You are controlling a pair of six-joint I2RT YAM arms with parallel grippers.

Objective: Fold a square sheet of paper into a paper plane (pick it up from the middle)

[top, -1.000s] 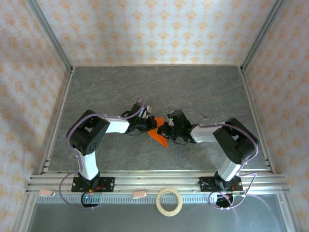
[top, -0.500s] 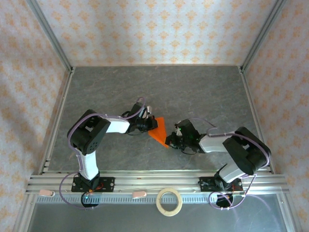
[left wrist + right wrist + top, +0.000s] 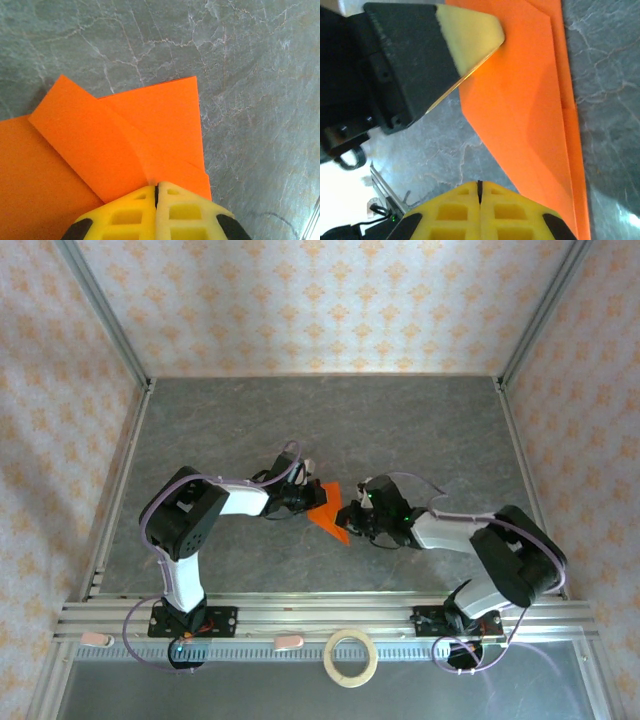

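Note:
The paper plane (image 3: 329,511) is a bright orange folded sheet lying flat on the grey table, between my two grippers. In the left wrist view the paper (image 3: 150,125) shows an overlapping folded flap and a crease. My left gripper (image 3: 156,186) is shut, its yellow tips pressed together on the paper where the crease ends. From above, the left gripper (image 3: 309,500) sits at the paper's left edge. My right gripper (image 3: 479,184) is shut over bare table, just beside the paper's (image 3: 530,95) slanted edge. From above it (image 3: 351,521) is at the paper's right. The left finger (image 3: 470,30) lies over the paper's far corner.
A pale tape ring (image 3: 351,657) lies below the metal rail (image 3: 320,615) at the near edge. Aluminium posts and patterned walls enclose the table (image 3: 330,420) on three sides. Grey surface stretches behind both arms.
The right gripper drew back from the paper toward the near right, then came back to its right edge. The left gripper stayed on the paper.

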